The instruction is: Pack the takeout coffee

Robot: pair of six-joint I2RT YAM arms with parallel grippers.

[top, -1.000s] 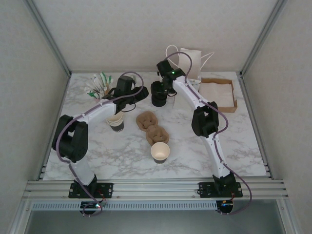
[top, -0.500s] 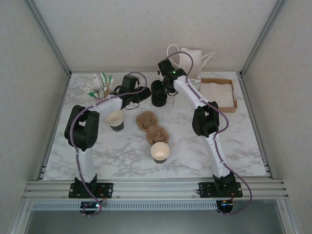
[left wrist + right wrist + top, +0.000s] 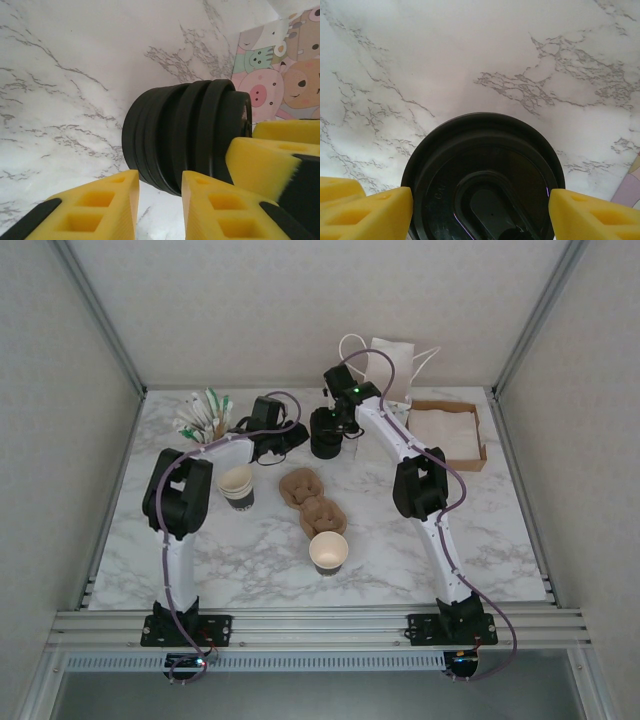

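**Both hands at the lid stack; cup stands open**

Since a second ago the left arm has drawn its elbow up and in. The left hand (image 3: 292,436) has come down just beside the lid stack (image 3: 323,442). Right arm, cups and pulp carriers (image 3: 312,502) lie as before.

Left hand: fingers (image 3: 122,187) nearly together with a slit between them, tips at the stack's edge — pinching it or not, cannot tell. Right hand (image 3: 480,200): fingers flank the top lid, pads at its rim. Pressing or merely touching, cannot tell.

Takeout cup (image 3: 328,552) stands upright toward the table's front middle, just nearer than the carriers and well apart from both hands. Long axis vertical, mouth up and uncovered, cream inside showing.

Table (image 3: 480,530): white marble veined grey. Pale plain walls on three sides — aluminium rails along the near edge.
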